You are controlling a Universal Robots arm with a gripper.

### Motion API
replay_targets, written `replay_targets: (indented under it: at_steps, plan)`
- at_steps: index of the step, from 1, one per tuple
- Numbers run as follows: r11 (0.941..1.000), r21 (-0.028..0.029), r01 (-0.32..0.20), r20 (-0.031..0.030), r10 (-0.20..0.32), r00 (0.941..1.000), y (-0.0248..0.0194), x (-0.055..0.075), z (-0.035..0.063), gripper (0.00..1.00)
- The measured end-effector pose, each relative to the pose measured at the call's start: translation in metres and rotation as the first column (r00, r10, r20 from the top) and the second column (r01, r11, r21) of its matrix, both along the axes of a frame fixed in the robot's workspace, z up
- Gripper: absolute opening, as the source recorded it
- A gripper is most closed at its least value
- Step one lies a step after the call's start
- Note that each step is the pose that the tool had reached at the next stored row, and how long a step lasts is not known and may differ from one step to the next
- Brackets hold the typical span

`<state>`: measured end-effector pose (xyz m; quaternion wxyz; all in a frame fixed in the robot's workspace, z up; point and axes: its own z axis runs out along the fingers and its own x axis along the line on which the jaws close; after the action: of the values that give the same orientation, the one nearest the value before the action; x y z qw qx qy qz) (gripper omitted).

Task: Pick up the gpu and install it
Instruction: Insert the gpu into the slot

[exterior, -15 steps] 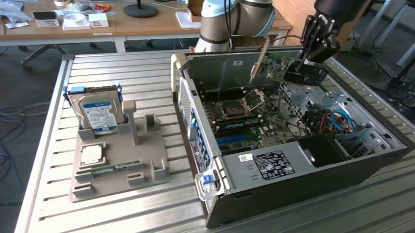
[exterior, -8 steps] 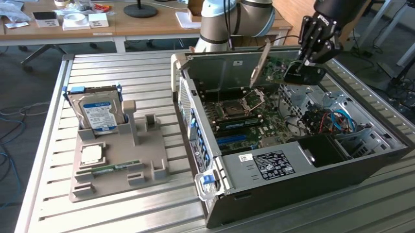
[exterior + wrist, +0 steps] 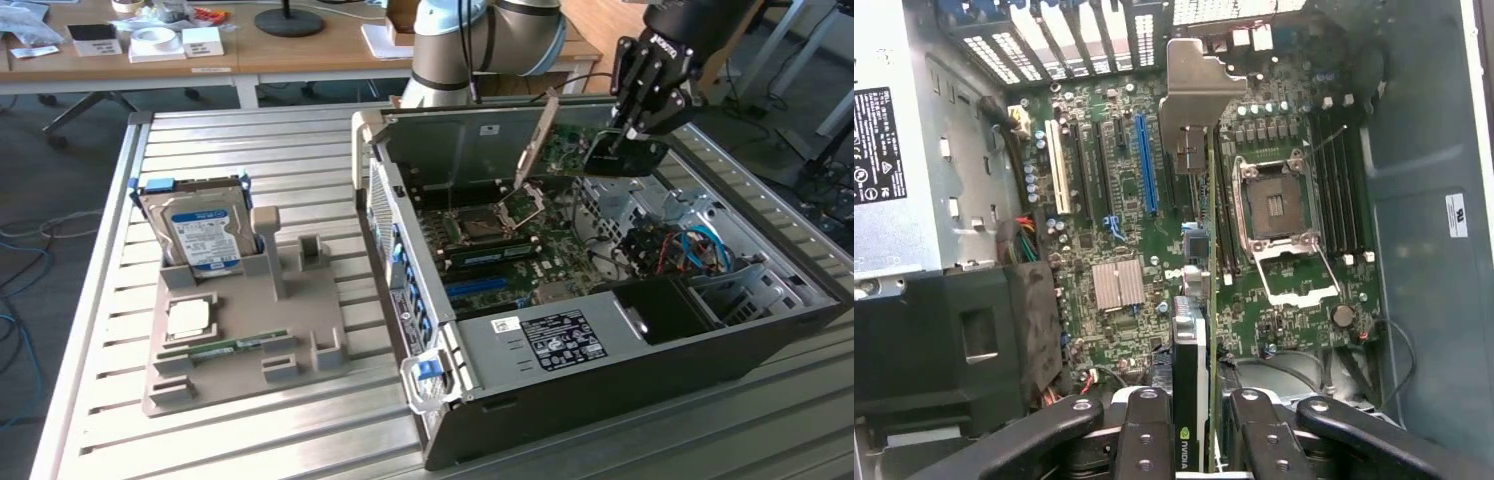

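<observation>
My gripper hangs over the far end of the open computer case, shut on the gpu. The card is held on edge above the motherboard, its long silver end bracket slanting down toward the CPU socket. In the wrist view the gripper clamps the gpu between both fingers. I see the card edge-on there, with its bracket at the far end. The blue expansion slot lies just beside the card's line, and the card is still clear of the board.
A grey parts holder on the slatted metal table at the exterior view's left carries a hard drive, a CPU and a RAM stick. Inside the case, the power supply and cable bundles crowd the near end.
</observation>
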<state>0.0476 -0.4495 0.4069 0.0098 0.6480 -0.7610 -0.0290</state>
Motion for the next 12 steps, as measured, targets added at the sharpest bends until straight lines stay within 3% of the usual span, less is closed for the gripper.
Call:
replay_targets:
  at_steps: [6,8,12]
  plan:
    - [0.9999,-0.0002,-0.011,0.0581,0.011,0.9983,0.0003,-0.0014,-0.0024,0.27]
    - [0.9998,-0.0004,-0.020,0.0669,0.020,0.9976,0.0003,-0.0015,-0.0032,0.27]
    - [0.9986,-0.0009,-0.053,0.0689,0.053,0.9962,0.0003,-0.0016,-0.0039,0.27]
